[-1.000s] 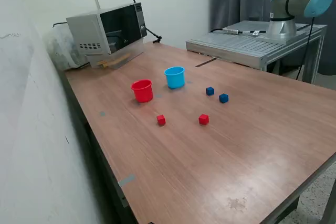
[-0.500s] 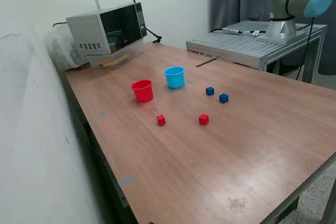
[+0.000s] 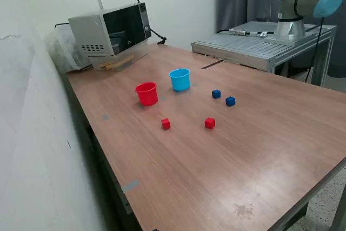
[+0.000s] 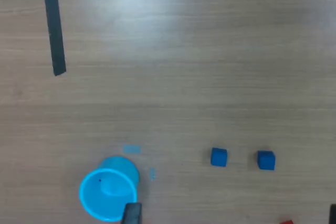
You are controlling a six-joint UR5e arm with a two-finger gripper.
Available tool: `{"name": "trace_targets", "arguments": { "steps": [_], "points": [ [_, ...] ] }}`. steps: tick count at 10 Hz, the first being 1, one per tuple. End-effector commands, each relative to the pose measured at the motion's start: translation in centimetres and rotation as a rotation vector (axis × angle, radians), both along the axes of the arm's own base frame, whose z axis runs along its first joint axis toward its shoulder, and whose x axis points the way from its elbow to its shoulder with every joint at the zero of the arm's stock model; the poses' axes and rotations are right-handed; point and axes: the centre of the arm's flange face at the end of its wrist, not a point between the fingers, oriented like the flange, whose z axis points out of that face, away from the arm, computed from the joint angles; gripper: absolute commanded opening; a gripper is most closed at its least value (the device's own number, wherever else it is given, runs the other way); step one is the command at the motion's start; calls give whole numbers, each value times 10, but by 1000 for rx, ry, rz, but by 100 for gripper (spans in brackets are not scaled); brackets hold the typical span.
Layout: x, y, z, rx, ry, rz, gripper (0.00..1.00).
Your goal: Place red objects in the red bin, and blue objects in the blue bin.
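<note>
On the wooden table point(image 3: 243, 160) the red bin point(image 3: 146, 93) and the light-blue bin point(image 3: 179, 79) stand upright side by side. Two red cubes point(image 3: 166, 124) point(image 3: 210, 123) lie in front of them, and two dark-blue cubes point(image 3: 216, 94) point(image 3: 230, 101) sit toward the exterior view's right. The wrist view looks down on the blue bin point(image 4: 107, 192), both blue cubes point(image 4: 219, 157) point(image 4: 266, 160) and a sliver of one red cube point(image 4: 286, 222). Only the two dark fingertips point(image 4: 131, 213) of my gripper point(image 4: 232, 216) show, set far apart, high above the table and holding nothing.
A microwave point(image 3: 111, 31) stands at the table's far corner by the wall. The arm's base point(image 3: 311, 1) sits on a metal platform point(image 3: 259, 41) beyond the table's far edge. A black tape strip point(image 4: 54, 30) lies on the wood.
</note>
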Motion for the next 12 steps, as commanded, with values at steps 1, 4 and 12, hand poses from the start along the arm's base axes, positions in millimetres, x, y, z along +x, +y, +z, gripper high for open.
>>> {"name": "trace_targets", "arguments": {
  "steps": [1,4,12],
  "points": [
    [11,-5,0,-2,6,7,100],
    [-3,-39,-24,-3,-46,89,100],
    [-145,-149,-154,-112,-36,288,100]
  ]
}}
